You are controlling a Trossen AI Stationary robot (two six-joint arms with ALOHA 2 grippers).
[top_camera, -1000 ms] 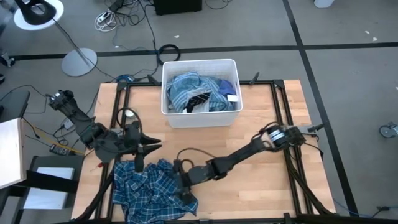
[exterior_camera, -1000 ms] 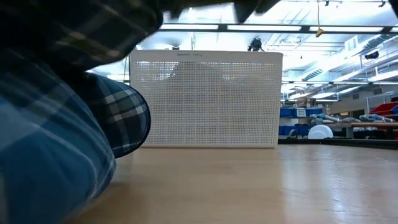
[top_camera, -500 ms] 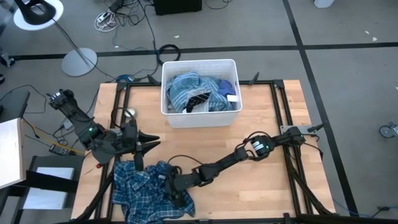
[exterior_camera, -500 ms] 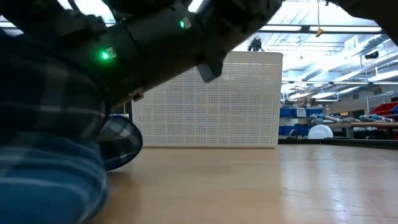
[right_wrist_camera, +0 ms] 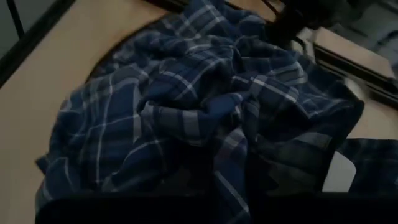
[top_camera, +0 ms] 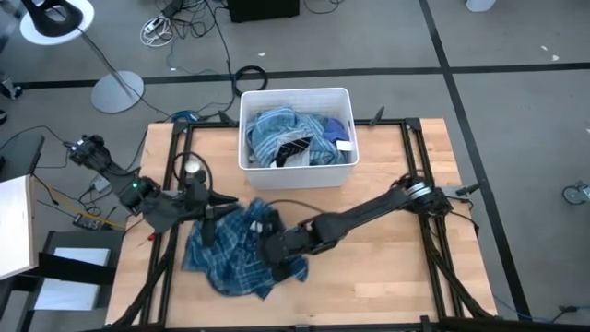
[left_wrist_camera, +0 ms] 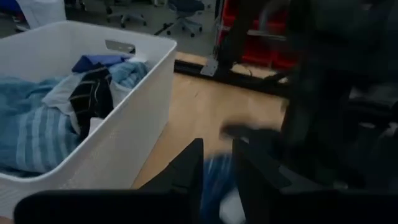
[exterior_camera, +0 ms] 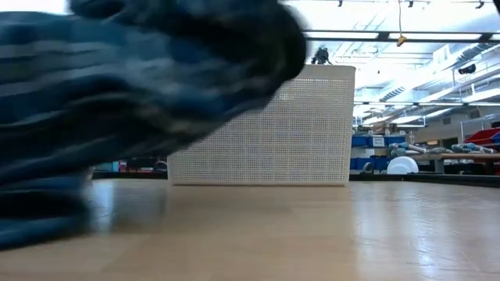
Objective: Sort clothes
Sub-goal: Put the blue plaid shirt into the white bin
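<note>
The blue-white plaid shirt (top_camera: 230, 256) hangs bunched from my right gripper over the near left of the table. In the low view the plaid shirt (exterior_camera: 117, 86) is off the wood, with one part low at the left. My left gripper (top_camera: 221, 208) is part open near its far corner. My right gripper (top_camera: 275, 253) is shut on a bunch at its right side. The other clothes (top_camera: 295, 134), striped blue cloth and a black piece (left_wrist_camera: 90, 93), lie in the white bin (top_camera: 297, 175) at the far middle. My left gripper holds nothing between its two fingers, reaching level from the table's left. The cloth trails away toward the near side. My right gripper holds a gathered fold of the plaid shirt (right_wrist_camera: 211, 127), several layers bunched together. It comes slanting down from the table's right. The bunched cloth hides the fingertips. The shirt is raised off the wood and sags from this one hold.
The white bin (exterior_camera: 262, 125) stands on the far middle of the table, its perforated wall facing the near edge. Bare wood (top_camera: 387, 267) lies to the right of the shirt. Black frame rails (top_camera: 419, 184) run along both sides of the table.
My right gripper went left and near into the plaid shirt and shut on a bunch. It then drew back up toward the far right. The shirt, earlier spread flat at the near left, has gathered, risen off the wood and shifted toward the bin.
</note>
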